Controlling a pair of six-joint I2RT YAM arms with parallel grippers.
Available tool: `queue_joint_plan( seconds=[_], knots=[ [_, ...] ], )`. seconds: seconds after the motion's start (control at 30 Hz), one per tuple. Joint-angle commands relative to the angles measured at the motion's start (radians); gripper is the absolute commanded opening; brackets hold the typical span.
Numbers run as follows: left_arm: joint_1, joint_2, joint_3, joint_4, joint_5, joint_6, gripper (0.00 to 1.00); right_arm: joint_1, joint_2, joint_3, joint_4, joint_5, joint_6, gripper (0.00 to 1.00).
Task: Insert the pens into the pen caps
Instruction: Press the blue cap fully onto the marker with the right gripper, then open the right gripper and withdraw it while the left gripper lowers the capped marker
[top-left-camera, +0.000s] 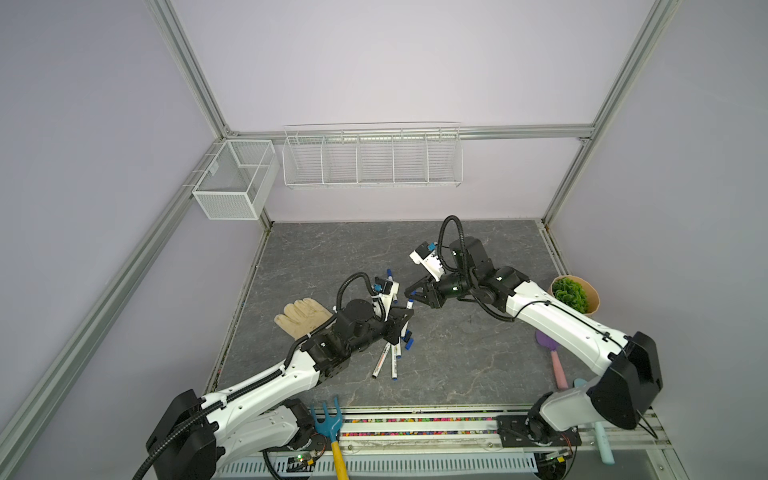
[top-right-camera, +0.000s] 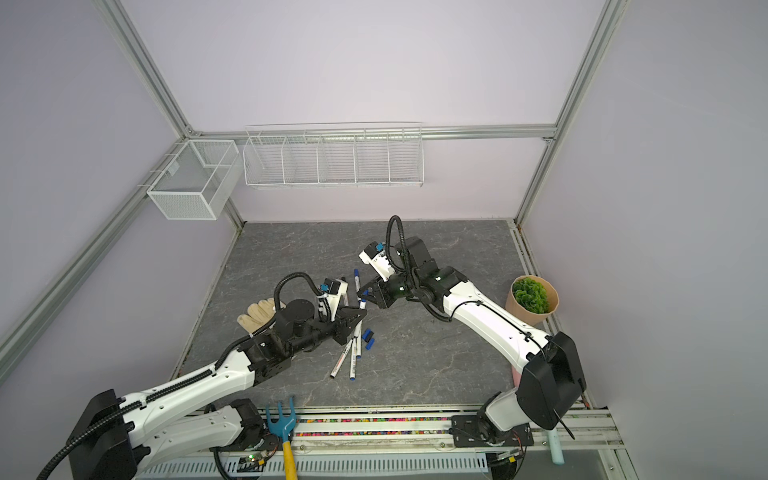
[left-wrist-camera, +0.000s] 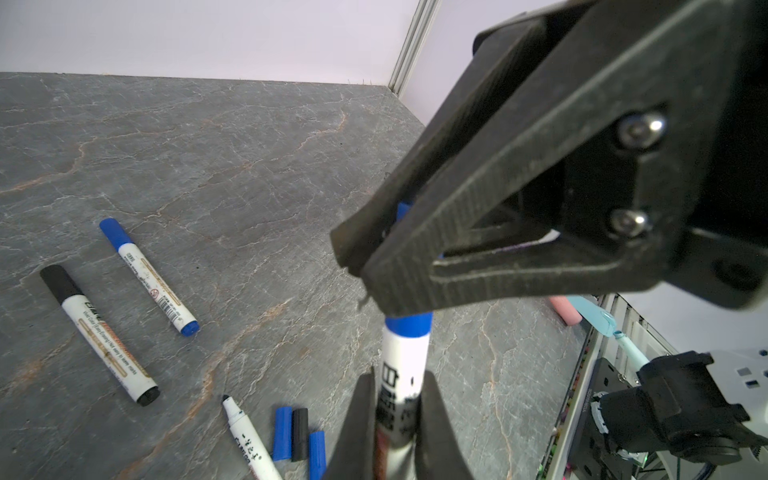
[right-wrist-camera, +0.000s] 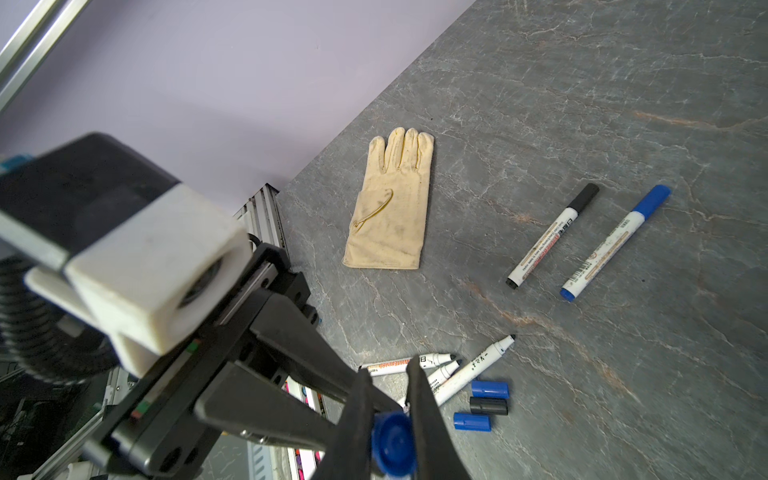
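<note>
On the grey stone-patterned table (top-left-camera: 478, 365), the two arms meet near the centre, and a cream glove (top-left-camera: 301, 318) lies flat just beside the left arm's wrist. At the front rail, a blue garden fork (top-left-camera: 328, 422) with a yellow handle lies between the two arm bases. The left gripper (left-wrist-camera: 397, 378) is clamped on the white barrel of a pen (left-wrist-camera: 405, 357) and holds it roughly upright above the table. The right gripper (right-wrist-camera: 388, 374) is clamped on a blue cap (right-wrist-camera: 392, 442) directly over that pen. In the left wrist view the cap's rim sits against the top of the barrel; how far it is pushed home cannot be told. In both top views the two grippers stand tip to tip. A black-capped pen (right-wrist-camera: 552, 237) and a blue-capped pen (right-wrist-camera: 615, 243) lie side by side, nearly parallel, farther back on the table and apart from the rest. Three uncapped pens (right-wrist-camera: 444, 374) lie bunched close together on the table below the grippers, their tips fanned out. Three loose caps lie side by side just beside those tips: a blue one (right-wrist-camera: 489, 390), a black one (right-wrist-camera: 488, 406) and a second blue one (right-wrist-camera: 471, 422).
</note>
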Motion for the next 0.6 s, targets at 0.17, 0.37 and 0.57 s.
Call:
queue_joint_plan(
  seconds=[0.17, 0.37, 0.57],
  knots=[
    [0.123, -0.005, 0.181, 0.436, -0.296, -0.098, 0.0, 0.041, 0.024, -0.103, -0.519, -0.061, -0.053, 0.13],
    [0.121, 0.003, 0.15, 0.327, -0.258, -0.123, 0.0, -0.021, -0.045, -0.099, -0.413, -0.165, -0.003, 0.14],
    [0.045, 0.063, 0.029, 0.345, -0.252, -0.201, 0.0, -0.053, -0.058, -0.048, -0.35, -0.214, 0.031, 0.2]
  ],
)
